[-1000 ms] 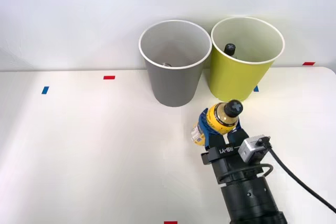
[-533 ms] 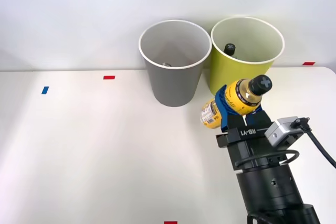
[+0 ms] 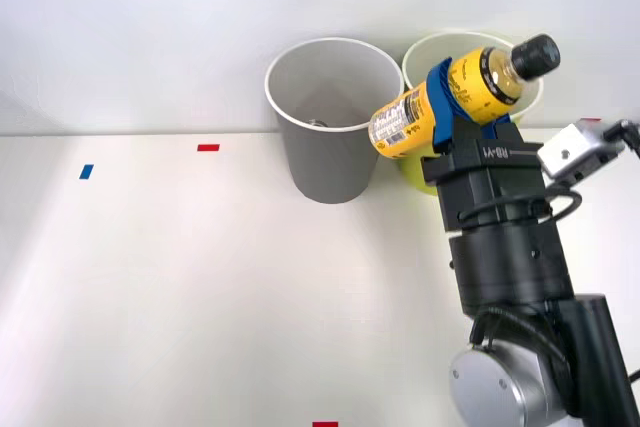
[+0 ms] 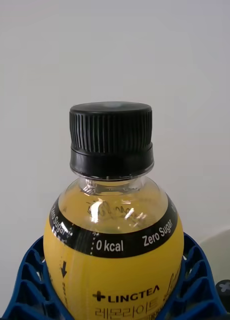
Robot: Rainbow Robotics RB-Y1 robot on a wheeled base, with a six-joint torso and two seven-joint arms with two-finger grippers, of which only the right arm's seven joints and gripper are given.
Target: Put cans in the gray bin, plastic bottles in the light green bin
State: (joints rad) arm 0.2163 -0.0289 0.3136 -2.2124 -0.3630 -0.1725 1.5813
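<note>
Your right gripper [image 3: 447, 107] is clamping the yellow plastic bottle [image 3: 455, 100] around its middle, blue ribbed fingers [image 4: 25, 287] pressing in on both sides of the body, as the wrist view is showing. No slack visible between pad and label.

The bottle is lying tilted across the fingers, not upright. Its long axis is running from the labelled base, which is sticking out toward the gray bin [image 3: 330, 122], up to the black cap [image 3: 536, 51], which is pointing away from that bin and slightly upward. The fingers are sitting near the mid-length, so neither end is hanging out much farther than the other.

The relation you are working on: the light green bin [image 3: 428, 52] is sitting directly behind and below the fingers in the front view, its rim peeking out either side of the bottle. The gray bin is lying off past the base end, beside the green one, and the base looks to be overlapping that bin's rim line from this angle.

Judgement: the bottle seems to be hovering still short of the green mouth. Depth is hard to read here, so you are needing to confirm both ends are inside that rim before releasing. A second black cap [image 4: 226, 287] is showing low in the wrist view.
</note>
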